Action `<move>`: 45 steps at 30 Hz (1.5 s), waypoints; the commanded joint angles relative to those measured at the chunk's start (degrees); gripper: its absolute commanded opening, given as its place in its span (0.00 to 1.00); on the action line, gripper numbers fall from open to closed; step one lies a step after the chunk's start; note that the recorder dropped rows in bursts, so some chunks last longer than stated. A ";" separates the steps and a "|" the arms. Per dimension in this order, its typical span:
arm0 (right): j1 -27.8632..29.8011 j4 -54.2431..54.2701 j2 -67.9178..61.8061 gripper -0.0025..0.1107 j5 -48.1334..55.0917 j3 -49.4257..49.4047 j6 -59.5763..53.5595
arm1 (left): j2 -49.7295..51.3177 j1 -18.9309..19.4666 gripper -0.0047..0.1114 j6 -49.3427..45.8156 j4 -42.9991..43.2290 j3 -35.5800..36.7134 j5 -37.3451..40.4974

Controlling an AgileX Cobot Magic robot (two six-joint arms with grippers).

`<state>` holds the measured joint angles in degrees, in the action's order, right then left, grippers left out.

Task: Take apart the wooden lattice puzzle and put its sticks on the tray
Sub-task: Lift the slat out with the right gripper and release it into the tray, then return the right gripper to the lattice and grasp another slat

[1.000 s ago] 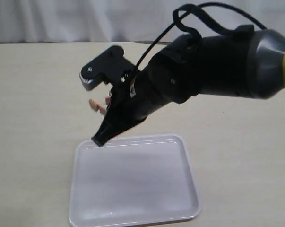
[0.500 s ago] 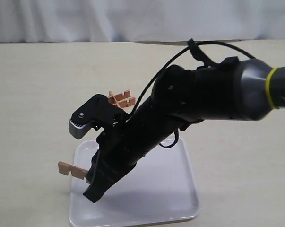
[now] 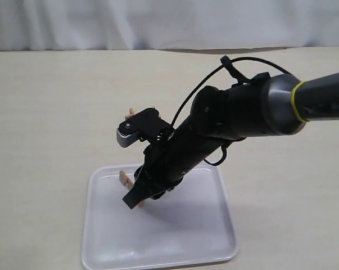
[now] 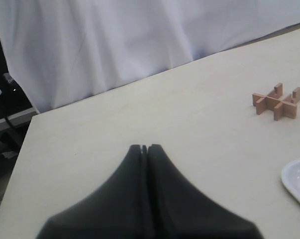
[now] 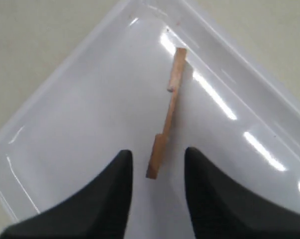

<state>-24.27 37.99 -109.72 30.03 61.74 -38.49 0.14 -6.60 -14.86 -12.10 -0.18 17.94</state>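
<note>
One reddish-brown stick (image 5: 167, 115) lies in the white tray (image 5: 65, 124) near a corner; in the exterior view this stick (image 3: 125, 179) sits at the tray's (image 3: 180, 233) far left. My right gripper (image 5: 158, 151) is open just above it, a finger on each side of the stick's near end without touching. From outside, the right gripper (image 3: 134, 198) points down into the tray. What is left of the lattice puzzle (image 4: 276, 101) stands on the table beyond the tray, mostly hidden by the arm in the exterior view. My left gripper (image 4: 145, 147) is shut and empty, far from it.
The tan table (image 3: 45, 112) spreads around the tray, with a white curtain (image 3: 158, 22) along its far edge. A corner of the tray (image 4: 299, 180) shows in the left wrist view. The right arm (image 3: 242, 112) reaches across from the right.
The right gripper carried a stick from the tray's left edge to over the tray, came down, and opened. The stick now lies in the tray.
</note>
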 commanded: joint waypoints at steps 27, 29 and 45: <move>0.41 -47.91 -15.82 0.47 2.67 28.31 47.69 | -0.14 0.60 0.04 -0.30 -0.12 0.18 -0.52; 0.70 -47.91 -17.19 0.42 2.40 29.22 47.97 | -0.14 0.60 0.04 -0.30 -0.12 0.18 -0.52; 2.80 -47.88 -18.33 0.39 3.46 29.52 51.35 | -0.14 0.60 0.04 -0.30 -0.12 0.18 -0.52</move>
<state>-21.81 -9.26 -128.20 33.11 90.93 12.08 0.14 -6.60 -14.86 -12.10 -0.18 17.94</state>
